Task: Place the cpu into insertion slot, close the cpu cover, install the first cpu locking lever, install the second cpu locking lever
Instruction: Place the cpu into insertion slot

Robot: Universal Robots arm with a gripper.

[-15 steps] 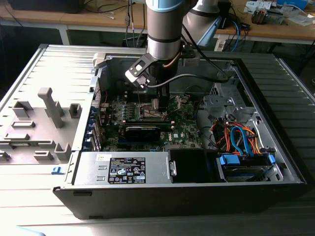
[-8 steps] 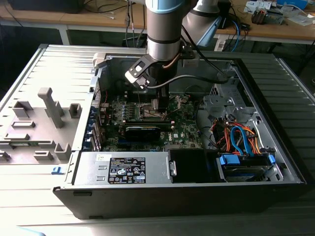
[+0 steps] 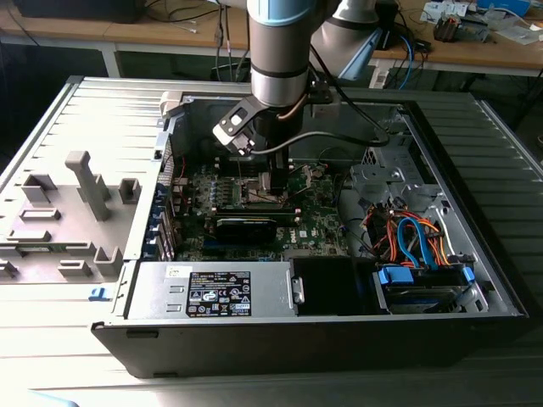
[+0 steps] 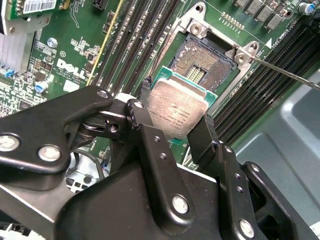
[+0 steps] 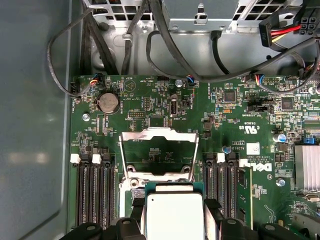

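My gripper (image 4: 176, 110) is shut on the cpu (image 4: 177, 107), a small square chip with a silvery metal top and green edge, held between two black fingers (image 4: 201, 134). The cpu hangs just above and beside the insertion slot (image 4: 202, 62), whose dark pinned centre lies bare inside a shiny metal rim. In the first wrist view the cpu (image 5: 174, 215) sits between the fingers, and the cpu cover (image 5: 159, 152) stands swung up and open beyond it. In the exterior view the gripper (image 3: 265, 188) is low over the green motherboard (image 3: 318, 212) inside the computer case. A thin locking lever (image 4: 285, 75) sticks out from the socket corner.
Black memory slots (image 5: 92, 192) flank the socket on both sides. A grey power supply box (image 3: 216, 292) sits at the case front, with a drive bay and coloured cables (image 3: 416, 242) at the exterior view's right. Black cables (image 5: 150, 45) run above the board. A grey fixture tray (image 3: 72, 216) lies outside the case.
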